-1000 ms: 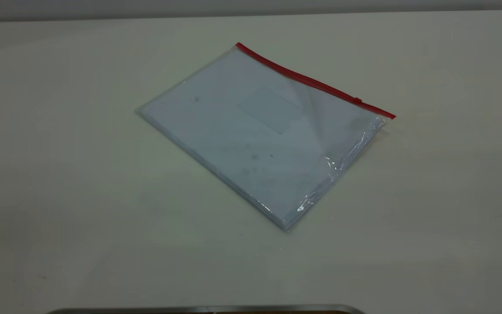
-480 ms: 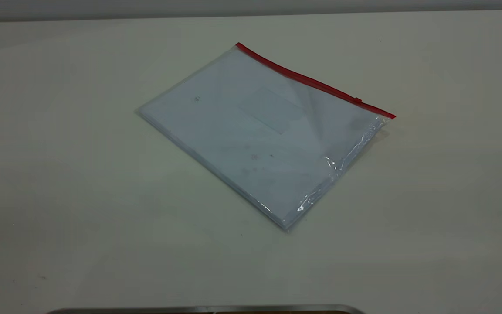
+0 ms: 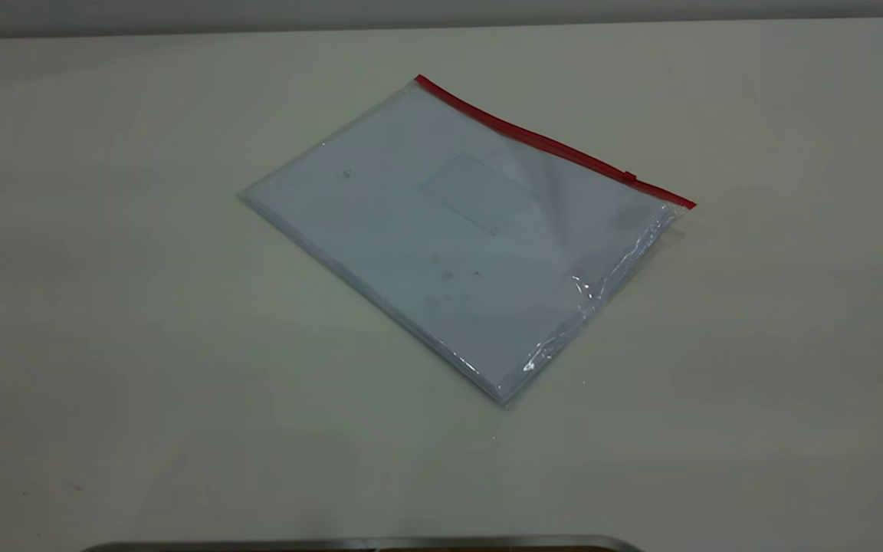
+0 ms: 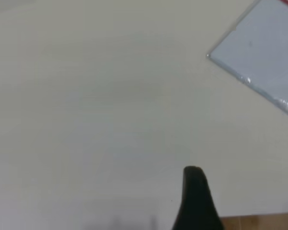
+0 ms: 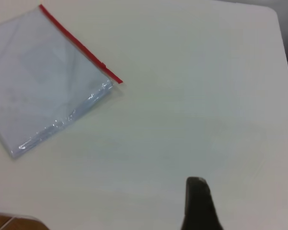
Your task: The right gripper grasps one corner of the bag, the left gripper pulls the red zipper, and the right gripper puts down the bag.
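Observation:
The bag (image 3: 464, 230) lies flat on the table, a clear pouch with white paper inside. The red zipper (image 3: 549, 142) runs along its far long edge, with the slider tab (image 3: 629, 176) near the right corner. Neither gripper shows in the exterior view. My left gripper (image 4: 194, 191) shows only as a black tip in the left wrist view, far from the bag's corner (image 4: 264, 52). My right gripper (image 5: 198, 196) shows as a black tip in the right wrist view, well away from the bag (image 5: 43, 81) and its red zipper (image 5: 77, 40). Neither touches the bag.
The pale table (image 3: 181, 383) stretches around the bag on all sides. A metal edge (image 3: 365, 543) runs along the near side. The table's rounded corner (image 5: 276, 14) shows in the right wrist view. A wooden strip (image 4: 259, 223) shows in the left wrist view.

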{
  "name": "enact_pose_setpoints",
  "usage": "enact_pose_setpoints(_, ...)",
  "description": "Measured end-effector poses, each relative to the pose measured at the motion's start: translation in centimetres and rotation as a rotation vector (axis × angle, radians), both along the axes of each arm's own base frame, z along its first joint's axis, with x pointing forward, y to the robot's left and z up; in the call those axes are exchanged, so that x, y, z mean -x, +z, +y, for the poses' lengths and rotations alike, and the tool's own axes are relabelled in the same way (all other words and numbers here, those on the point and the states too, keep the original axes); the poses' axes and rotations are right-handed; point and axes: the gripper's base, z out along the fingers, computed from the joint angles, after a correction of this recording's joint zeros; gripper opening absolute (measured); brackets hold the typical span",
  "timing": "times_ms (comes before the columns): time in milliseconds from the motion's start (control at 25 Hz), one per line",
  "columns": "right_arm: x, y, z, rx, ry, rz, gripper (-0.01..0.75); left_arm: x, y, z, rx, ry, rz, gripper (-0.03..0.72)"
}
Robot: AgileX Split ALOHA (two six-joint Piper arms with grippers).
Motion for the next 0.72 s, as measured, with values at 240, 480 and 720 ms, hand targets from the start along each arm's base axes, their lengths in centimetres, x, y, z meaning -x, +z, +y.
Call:
enact_pose_setpoints(240,-3.2,2.3,0.0,-0.024,-0.027,0.101,0.516,-9.5,2.0,-0.5,-0.004,0.001,0.125,0.581)
enact_pose_setpoints(480,-10.2,3.1,0.6,-0.09,-0.036,0.25,0.516,-16.4,1.2,-1.3,0.057,-0.002,0.141,0.581)
enact_pose_setpoints(720,-17.7,-0.5,1.8,-0.205,-0.012,0.422,0.516,-21.2,-1.3,-1.8,-0.009,-0.118,0.14,0.581)
